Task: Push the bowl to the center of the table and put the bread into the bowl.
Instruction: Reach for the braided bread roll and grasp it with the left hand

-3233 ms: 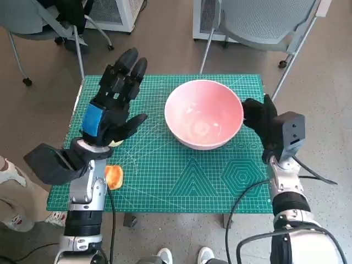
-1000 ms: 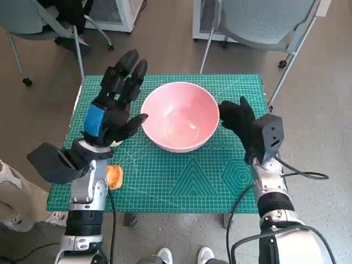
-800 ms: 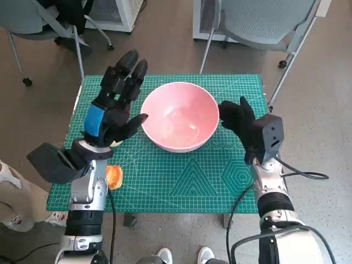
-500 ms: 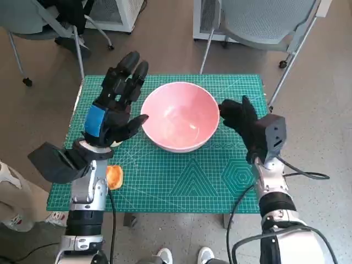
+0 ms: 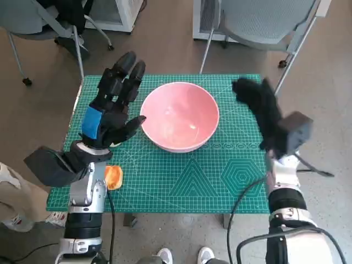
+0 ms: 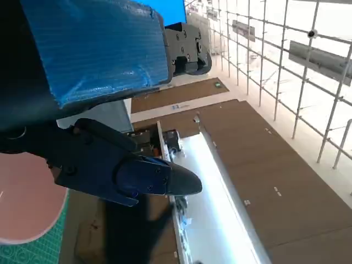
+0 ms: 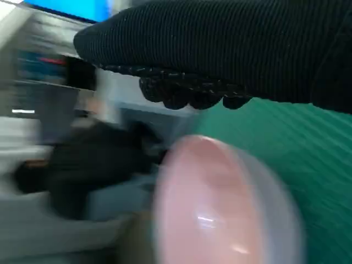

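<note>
The pink bowl point(image 5: 180, 115) stands empty near the middle of the green cutting mat point(image 5: 187, 176); its rim also shows in the left wrist view point(image 6: 25, 209) and, blurred, in the right wrist view point(image 7: 220, 203). My left hand point(image 5: 113, 107) is raised with fingers spread just left of the bowl, holding nothing. My right hand point(image 5: 259, 107) is lifted off to the bowl's right, blurred by motion, a clear gap between it and the rim. The bread point(image 5: 113, 176), a small orange-brown piece, lies at the mat's near left, partly behind my left forearm.
Chair legs point(image 5: 77, 52) stand beyond the table's far left, and a grey mesh chair point(image 5: 264, 25) beyond the far right. A person's shoe point(image 5: 11, 176) shows at the left edge. The mat's near half in front of the bowl holds nothing but the bread.
The bowl slid left to the mat's middle under my right hand's push. Since half a second ago, that hand has pulled away to the right and up; the left hand barely moved.
</note>
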`<action>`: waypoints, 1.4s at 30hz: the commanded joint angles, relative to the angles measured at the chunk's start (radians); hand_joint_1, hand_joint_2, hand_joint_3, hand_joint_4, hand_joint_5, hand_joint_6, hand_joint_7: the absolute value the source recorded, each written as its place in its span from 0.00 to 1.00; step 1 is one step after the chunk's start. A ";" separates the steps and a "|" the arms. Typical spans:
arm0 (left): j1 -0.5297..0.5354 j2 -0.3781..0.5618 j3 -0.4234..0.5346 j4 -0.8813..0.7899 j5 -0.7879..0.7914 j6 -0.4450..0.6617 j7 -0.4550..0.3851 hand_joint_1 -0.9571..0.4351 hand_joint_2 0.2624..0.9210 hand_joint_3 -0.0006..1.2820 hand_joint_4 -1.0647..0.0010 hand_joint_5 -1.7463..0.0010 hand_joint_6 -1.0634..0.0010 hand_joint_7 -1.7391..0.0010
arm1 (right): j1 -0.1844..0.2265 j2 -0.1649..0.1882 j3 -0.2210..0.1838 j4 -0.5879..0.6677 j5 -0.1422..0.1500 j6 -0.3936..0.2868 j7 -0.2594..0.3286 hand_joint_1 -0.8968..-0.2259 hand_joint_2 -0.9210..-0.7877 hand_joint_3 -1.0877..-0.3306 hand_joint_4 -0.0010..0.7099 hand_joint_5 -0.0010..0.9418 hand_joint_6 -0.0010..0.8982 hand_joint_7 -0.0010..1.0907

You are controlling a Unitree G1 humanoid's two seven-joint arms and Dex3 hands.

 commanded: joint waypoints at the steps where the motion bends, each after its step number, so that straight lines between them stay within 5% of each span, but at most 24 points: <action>1: 0.008 -0.003 0.001 -0.013 -0.012 0.003 0.001 0.22 1.00 0.16 0.92 1.00 1.00 0.75 | 0.060 0.037 0.001 -0.090 0.072 -0.086 0.096 0.35 0.00 0.22 0.11 0.00 0.13 0.04; 9: 0.009 -0.005 0.001 -0.019 -0.020 0.003 -0.005 0.23 1.00 0.16 0.92 1.00 1.00 0.75 | 0.131 0.093 0.028 -0.300 0.210 -0.133 0.228 0.36 0.00 0.21 0.10 0.00 0.13 0.04; 15: 0.018 0.001 0.002 -0.040 -0.030 0.012 -0.007 0.23 1.00 0.16 0.92 1.00 1.00 0.75 | 0.144 0.101 0.039 -0.351 0.269 -0.123 0.292 0.35 0.00 0.24 0.11 0.00 0.13 0.05; 26: 0.116 0.061 -0.023 -0.239 0.037 0.060 0.007 0.23 1.00 0.16 0.92 1.00 1.00 0.74 | 0.162 0.099 0.044 -0.380 0.255 -0.073 0.268 0.33 0.00 0.26 0.11 0.00 0.13 0.06; 30: 0.201 0.238 -0.029 -0.410 0.226 0.143 -0.019 0.19 1.00 0.12 0.94 1.00 0.99 0.76 | 0.176 0.103 0.052 -0.411 0.250 -0.057 0.259 0.34 0.00 0.26 0.11 0.00 0.13 0.06; 33: 0.300 0.391 -0.003 -0.665 0.442 0.378 -0.053 0.20 0.95 0.06 0.96 1.00 0.96 0.83 | 0.181 0.107 0.057 -0.428 0.254 -0.046 0.259 0.34 0.00 0.25 0.11 0.00 0.13 0.06; 37: 0.365 0.439 0.019 -0.894 0.601 0.654 -0.067 0.45 0.74 0.02 0.95 0.99 0.87 0.91 | 0.179 0.109 0.058 -0.434 0.257 -0.040 0.262 0.35 0.00 0.25 0.11 0.00 0.13 0.07; 42: 0.420 0.395 0.046 -0.997 0.653 0.733 -0.023 0.57 0.69 0.01 0.92 0.99 0.81 0.92 | 0.173 0.112 0.059 -0.428 0.258 -0.043 0.264 0.35 0.00 0.24 0.11 0.00 0.12 0.07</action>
